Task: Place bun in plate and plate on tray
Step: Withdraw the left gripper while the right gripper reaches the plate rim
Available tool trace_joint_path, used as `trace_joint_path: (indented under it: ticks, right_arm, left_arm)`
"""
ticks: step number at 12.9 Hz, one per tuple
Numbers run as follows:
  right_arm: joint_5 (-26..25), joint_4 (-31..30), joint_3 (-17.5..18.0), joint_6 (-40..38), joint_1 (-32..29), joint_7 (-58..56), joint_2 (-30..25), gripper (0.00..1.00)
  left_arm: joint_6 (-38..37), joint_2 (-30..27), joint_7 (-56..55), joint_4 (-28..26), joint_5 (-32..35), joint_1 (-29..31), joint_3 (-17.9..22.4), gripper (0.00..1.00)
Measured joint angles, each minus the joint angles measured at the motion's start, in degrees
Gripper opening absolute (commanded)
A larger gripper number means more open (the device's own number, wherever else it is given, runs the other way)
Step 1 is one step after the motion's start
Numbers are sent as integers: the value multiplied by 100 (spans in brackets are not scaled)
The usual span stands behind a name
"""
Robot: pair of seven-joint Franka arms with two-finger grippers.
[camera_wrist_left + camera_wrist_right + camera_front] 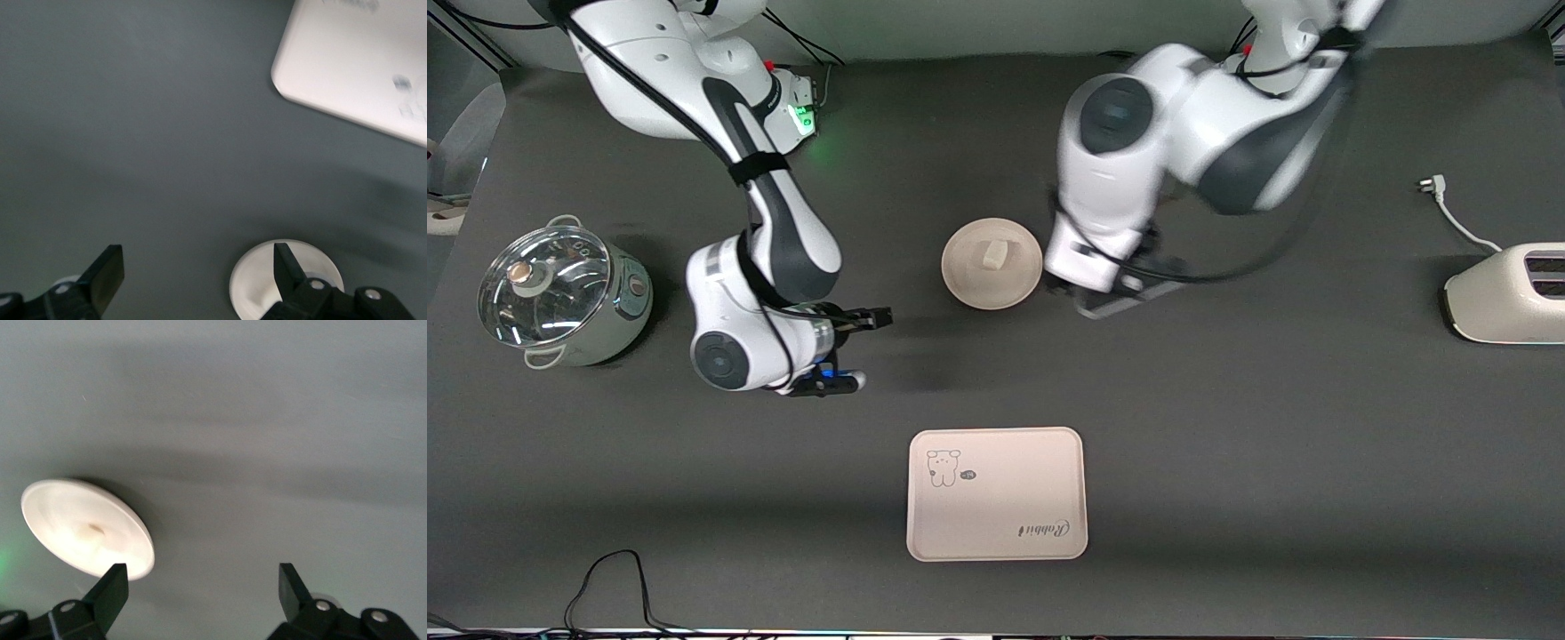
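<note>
The bun point(993, 256) lies in the round plate point(969, 280) on the dark table; both also show in the right wrist view, the bun point(90, 531) in the plate point(60, 513). The tray point(996, 524) lies nearer to the front camera than the plate, with nothing on it. My left gripper point(1107, 302) is open and empty, high beside the plate toward the left arm's end; its wrist view shows the plate's rim point(253, 283) by one finger and a tray corner point(347, 67). My right gripper point(867, 348) is open and empty, beside the plate toward the right arm's end.
A steel pot with a glass lid point(560, 293) stands at the right arm's end. A cream toaster point(1507, 298) with its loose cord point(1449, 209) stands at the left arm's end. A black cable point(614, 587) lies at the table's near edge.
</note>
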Motion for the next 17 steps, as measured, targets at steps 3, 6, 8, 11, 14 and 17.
trace_joint_path:
  ticks: [3, 6, 8, 11, 14, 17]
  right_arm:
    - [38, -203, 7, 728, 595, 675, 150, 100]
    - [42, -639, 4, 1601, 1094, 1266, 227, 100]
    - [42, -1033, 0, 2163, 1368, 1517, 234, 100]
    - [42, -1363, -14, 2394, 1539, 1660, 210, 99]
    - [42, -1827, -17, 2861, 1737, 1677, 46, 97]
    - [42, -2177, -17, 2988, 1884, 1701, -176, 96]
  left_arm:
    - [-436, -284, 1035, 120, -210, 903, -10, 100]
    - [-642, -605, 1832, 130, -389, 1575, 3, 100]
    - [-648, -698, 2431, 183, -446, 1850, 208, 100]
    - [-646, -728, 3770, 319, -742, 1663, 1455, 100]
    - [-663, -870, 5053, 381, -1271, 670, 3280, 100]
    - [-893, -1275, 5588, 248, -1466, -3, 4124, 100]
